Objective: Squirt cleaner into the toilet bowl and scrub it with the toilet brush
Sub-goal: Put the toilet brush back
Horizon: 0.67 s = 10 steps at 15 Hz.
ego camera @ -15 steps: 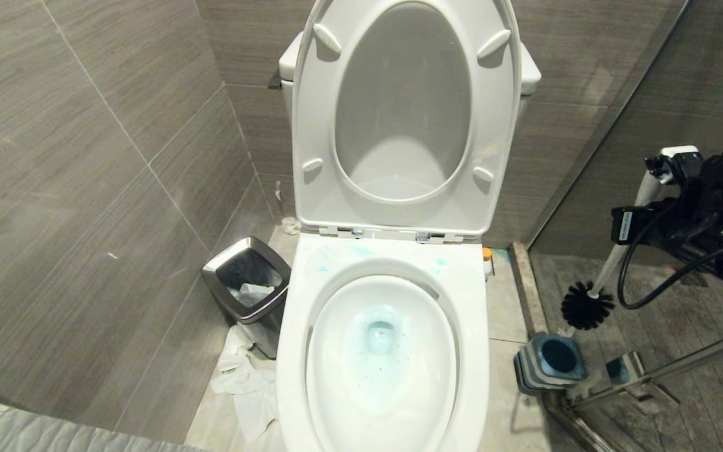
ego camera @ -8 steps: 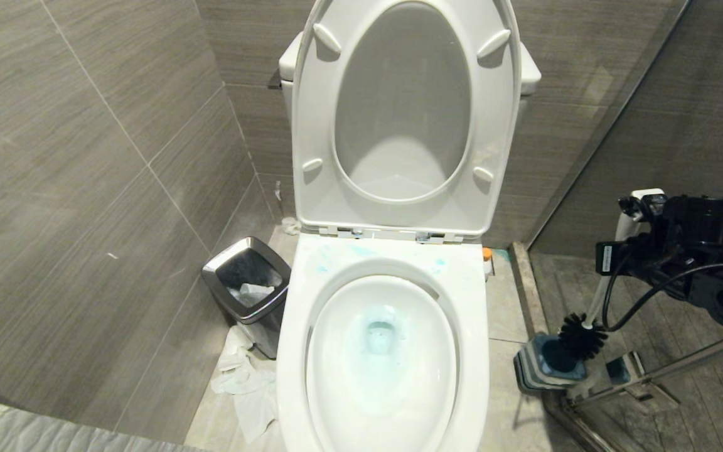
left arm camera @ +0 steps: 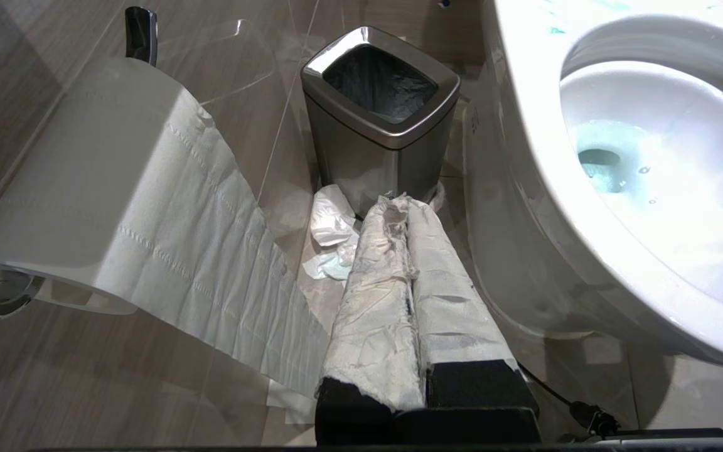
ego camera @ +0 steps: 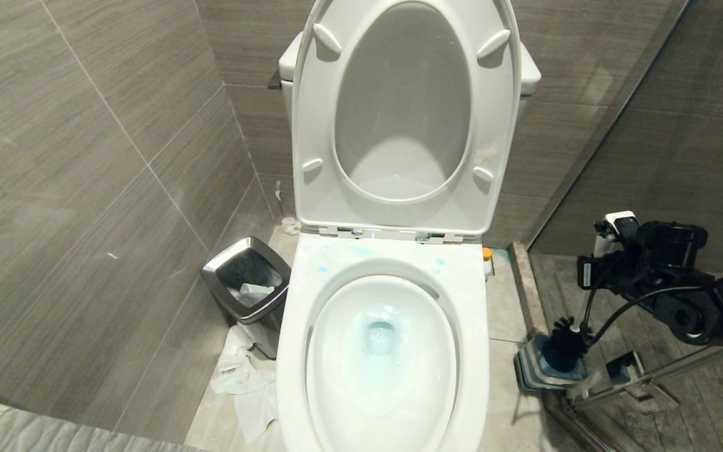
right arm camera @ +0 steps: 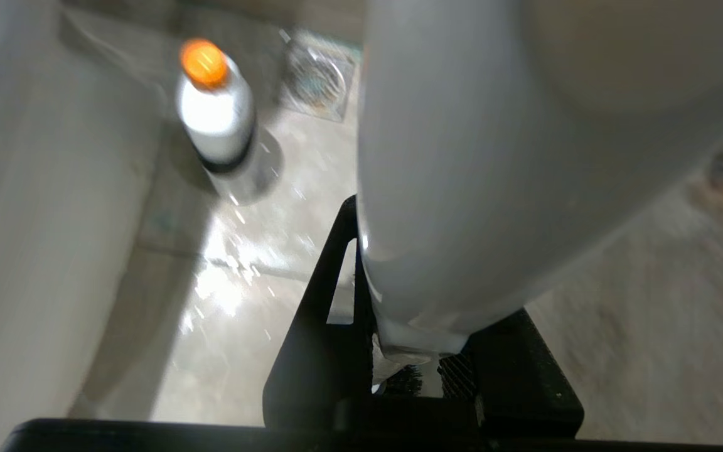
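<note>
Toilet brush (ego camera: 594,285) clamped near handle top by right pincer (ego camera: 612,251), black head lowered into blue-grey holder (ego camera: 534,370) beside toilet bowl (ego camera: 474,351), scrubbing apparently done; left pincer (left arm camera: 408,207) closed, parked by bin (left arm camera: 380,119)

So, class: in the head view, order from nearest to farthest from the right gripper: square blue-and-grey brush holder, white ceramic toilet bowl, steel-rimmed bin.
From the right gripper:
1. Square blue-and-grey brush holder, just below.
2. White ceramic toilet bowl, centre.
3. Steel-rimmed bin, far left.
</note>
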Tool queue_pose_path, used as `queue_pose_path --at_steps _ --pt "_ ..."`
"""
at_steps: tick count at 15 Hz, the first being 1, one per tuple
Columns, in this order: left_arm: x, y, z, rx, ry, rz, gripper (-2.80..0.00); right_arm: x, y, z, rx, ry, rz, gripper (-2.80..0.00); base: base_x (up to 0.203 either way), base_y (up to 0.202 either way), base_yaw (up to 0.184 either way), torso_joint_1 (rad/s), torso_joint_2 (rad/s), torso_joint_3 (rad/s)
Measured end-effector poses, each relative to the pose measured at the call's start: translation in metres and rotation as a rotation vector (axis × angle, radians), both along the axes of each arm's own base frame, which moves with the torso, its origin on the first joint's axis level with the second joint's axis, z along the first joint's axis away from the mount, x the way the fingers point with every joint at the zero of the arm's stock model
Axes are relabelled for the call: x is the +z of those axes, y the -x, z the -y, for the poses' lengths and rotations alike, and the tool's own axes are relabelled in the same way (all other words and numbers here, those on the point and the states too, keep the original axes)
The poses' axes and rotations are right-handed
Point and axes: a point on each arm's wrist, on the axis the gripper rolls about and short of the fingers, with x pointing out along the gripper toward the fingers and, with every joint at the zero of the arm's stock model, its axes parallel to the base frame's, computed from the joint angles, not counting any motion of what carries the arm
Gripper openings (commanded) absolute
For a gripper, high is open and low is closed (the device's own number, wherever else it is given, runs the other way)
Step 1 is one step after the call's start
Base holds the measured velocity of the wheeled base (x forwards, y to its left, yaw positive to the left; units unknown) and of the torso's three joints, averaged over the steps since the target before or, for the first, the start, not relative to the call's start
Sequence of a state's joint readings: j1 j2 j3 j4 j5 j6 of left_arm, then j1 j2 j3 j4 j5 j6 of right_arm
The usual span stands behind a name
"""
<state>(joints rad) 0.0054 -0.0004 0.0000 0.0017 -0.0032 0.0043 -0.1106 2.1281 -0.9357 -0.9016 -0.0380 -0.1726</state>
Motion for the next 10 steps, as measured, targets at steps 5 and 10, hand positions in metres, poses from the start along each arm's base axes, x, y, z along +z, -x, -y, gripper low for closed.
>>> queue_pose_path --at_steps 5,10 --pt "0.0 0.0 0.0 0.0 0.0 0.0 -2.8 -0.025 -0.01 0.001 0.021 -0.009 -0.012 -2.8 0.0 0.0 0.0 0.0 0.0 0.0" --pt "0.0 0.0 0.0 0.0 0.0 0.0 -2.8 -0.036 -0.012 0.006 0.009 -0.016 -0.038 -2.8 0.0 0.0 0.0 0.0 0.0 0.0"
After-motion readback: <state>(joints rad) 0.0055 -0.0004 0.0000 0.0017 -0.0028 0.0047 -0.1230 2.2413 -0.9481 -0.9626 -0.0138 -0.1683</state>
